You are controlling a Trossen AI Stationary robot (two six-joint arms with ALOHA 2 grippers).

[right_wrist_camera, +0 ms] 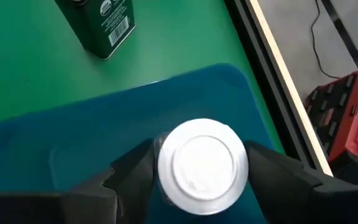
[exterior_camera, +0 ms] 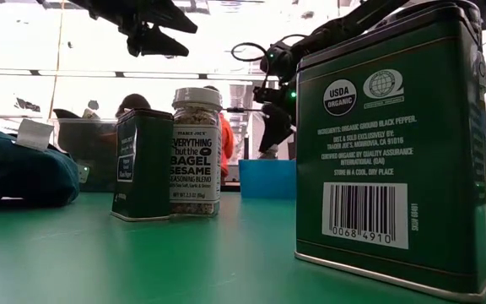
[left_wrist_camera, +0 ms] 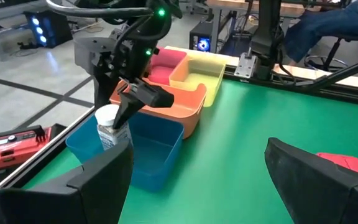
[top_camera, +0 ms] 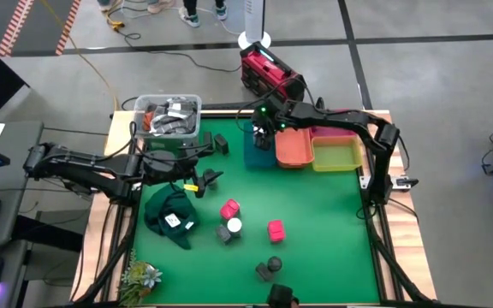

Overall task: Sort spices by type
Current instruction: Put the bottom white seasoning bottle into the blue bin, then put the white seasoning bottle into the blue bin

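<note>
My right gripper is over the blue bin at the table's far side, shut on a white-capped jar. My left gripper hangs open above the table's left middle, touching nothing. On the green mat stand two red-pink boxes, another white-capped jar, a dark tin, dark round jars near the near edge, and a tin next to the blue bin. The low view shows a green tin close up, a seasoning jar and a second tin. My right gripper pinches the jar just under its white cap between its two fingers, coming from above and pointing down. The jar stays upright, its lower part inside the blue bin's walls. Whether it stands on the bin's floor, I cannot tell.
Orange, pink and yellow bins sit right of the blue one. A dark green cloth with a white label lies at left, a clear tub of grey clutter at the far left corner, a plant at the near left.
</note>
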